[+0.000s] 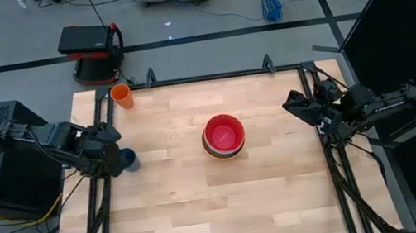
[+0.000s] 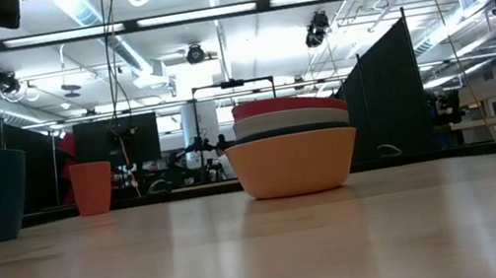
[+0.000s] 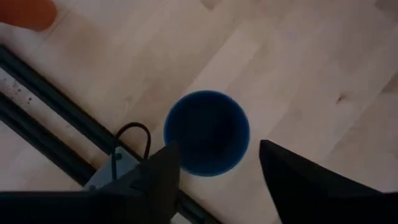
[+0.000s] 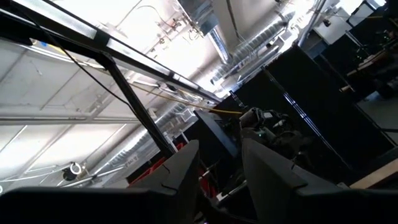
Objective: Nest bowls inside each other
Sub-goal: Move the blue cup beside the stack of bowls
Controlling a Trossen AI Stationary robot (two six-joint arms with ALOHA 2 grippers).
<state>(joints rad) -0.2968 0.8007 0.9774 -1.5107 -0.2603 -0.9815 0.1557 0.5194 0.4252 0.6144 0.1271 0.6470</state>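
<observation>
Nesting looks finished: the bowls (image 1: 224, 136) sit stacked mid-worktop (image 1: 271, 198), red on top. The left claw (image 3: 217, 171) hovers open and empty over the dark blue cup (image 3: 206, 132); the right claw (image 4: 221, 163), parted and empty, waits at the right edge, so only retreat remains

One stack of nested bowls stands near the middle of the tabletop (image 1: 206, 209); from table height four bowls can be counted in it: one red bowl (image 1: 224, 132) on top, one white bowl (image 2: 289, 120) under it, one dark teal bowl (image 2: 293, 132) showing as a thin band, and one orange bowl (image 2: 293, 163) at the bottom; two cups stand apart: one orange cup (image 1: 122, 96) at the far left corner, one dark blue cup (image 3: 206, 132) by the left edge.
</observation>
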